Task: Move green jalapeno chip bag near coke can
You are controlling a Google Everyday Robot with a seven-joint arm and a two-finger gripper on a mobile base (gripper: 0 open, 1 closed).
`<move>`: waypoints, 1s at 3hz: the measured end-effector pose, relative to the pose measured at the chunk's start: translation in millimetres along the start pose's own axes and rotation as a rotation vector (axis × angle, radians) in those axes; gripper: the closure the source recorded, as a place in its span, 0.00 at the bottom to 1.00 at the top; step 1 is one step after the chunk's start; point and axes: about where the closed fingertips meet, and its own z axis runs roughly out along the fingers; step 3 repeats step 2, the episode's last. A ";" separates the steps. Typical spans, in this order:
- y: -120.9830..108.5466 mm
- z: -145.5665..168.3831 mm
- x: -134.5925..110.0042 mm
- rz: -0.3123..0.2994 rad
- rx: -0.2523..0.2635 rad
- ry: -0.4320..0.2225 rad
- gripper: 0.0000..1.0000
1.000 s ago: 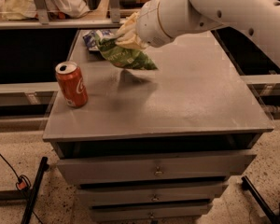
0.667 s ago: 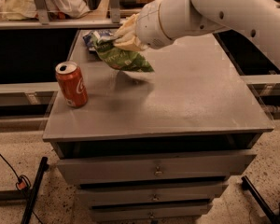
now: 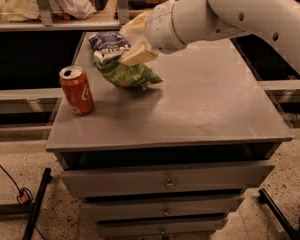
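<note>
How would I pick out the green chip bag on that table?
Find the grey drawer table; on its back-left part, right of the coke can, the white arm's gripper hangs by two snack bags. The green jalapeno chip bag is the nearer one, under the gripper. It is glossy light green, unlike the dark blue bag with white lettering behind it.

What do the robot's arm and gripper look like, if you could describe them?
The arm is smooth, glossy white, built of thick rounded tubular segments with a few small dark dots and a thin ring seam near the wrist. The gripper, over the far side of the cabinet, is cream-tan.
</note>
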 end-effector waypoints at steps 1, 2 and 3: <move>0.9 1.4 -1.7 -0.002 -0.003 -0.002 0.00; 0.9 1.4 -1.7 -0.002 -0.003 -0.002 0.00; 0.9 1.4 -1.7 -0.002 -0.003 -0.002 0.00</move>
